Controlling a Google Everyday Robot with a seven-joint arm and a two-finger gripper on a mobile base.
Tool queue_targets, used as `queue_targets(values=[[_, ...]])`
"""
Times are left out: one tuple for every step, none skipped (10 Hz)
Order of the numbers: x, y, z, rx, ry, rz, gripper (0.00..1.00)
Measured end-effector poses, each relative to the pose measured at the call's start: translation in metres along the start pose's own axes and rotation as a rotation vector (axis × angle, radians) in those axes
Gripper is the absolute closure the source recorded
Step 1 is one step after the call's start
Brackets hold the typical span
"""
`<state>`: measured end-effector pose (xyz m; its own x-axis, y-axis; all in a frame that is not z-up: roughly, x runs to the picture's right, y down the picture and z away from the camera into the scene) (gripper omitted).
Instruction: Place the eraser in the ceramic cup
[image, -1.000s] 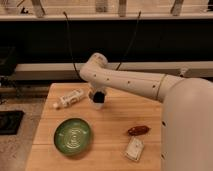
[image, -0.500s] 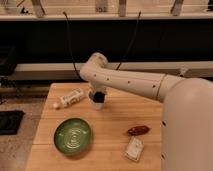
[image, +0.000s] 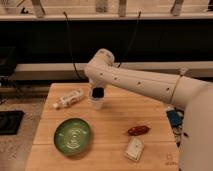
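Note:
A small white ceramic cup (image: 96, 103) stands on the wooden table (image: 112, 112), left of the middle. My gripper (image: 98, 93) is a dark shape right over the cup's mouth, at the end of the white arm (image: 135, 82) that reaches in from the right. I cannot make out the eraser as its own thing; it may be hidden at the gripper.
A white bottle (image: 69, 98) lies on its side left of the cup. A green plate (image: 73, 135) sits at the front left. A red-brown object (image: 138, 130) and a white packet (image: 133, 148) lie at the front right. A blue item (image: 175, 118) is at the table's right edge.

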<state>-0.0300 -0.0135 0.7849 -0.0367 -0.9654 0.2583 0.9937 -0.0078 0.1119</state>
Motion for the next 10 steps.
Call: queue_targets(values=[[0.003, -0.005, -0.002, 0.035, 0.035, -0.022, 1.00], [0.006, -0.011, -0.002, 0.073, 0.066, -0.043, 1.00], [0.007, -0.013, 0.001, 0.103, 0.086, -0.051, 1.00], [0.008, -0.012, 0.004, 0.125, 0.099, -0.054, 1.00], [0.011, -0.013, 0.014, 0.169, 0.127, -0.057, 1.00], [0.012, -0.014, 0.020, 0.177, 0.134, -0.059, 1.00], [0.014, -0.014, 0.026, 0.185, 0.148, -0.062, 1.00], [0.016, -0.013, 0.031, 0.187, 0.165, -0.062, 0.94], [0.018, -0.012, 0.034, 0.187, 0.179, -0.063, 0.84], [0.018, -0.012, 0.036, 0.185, 0.186, -0.065, 0.77]])
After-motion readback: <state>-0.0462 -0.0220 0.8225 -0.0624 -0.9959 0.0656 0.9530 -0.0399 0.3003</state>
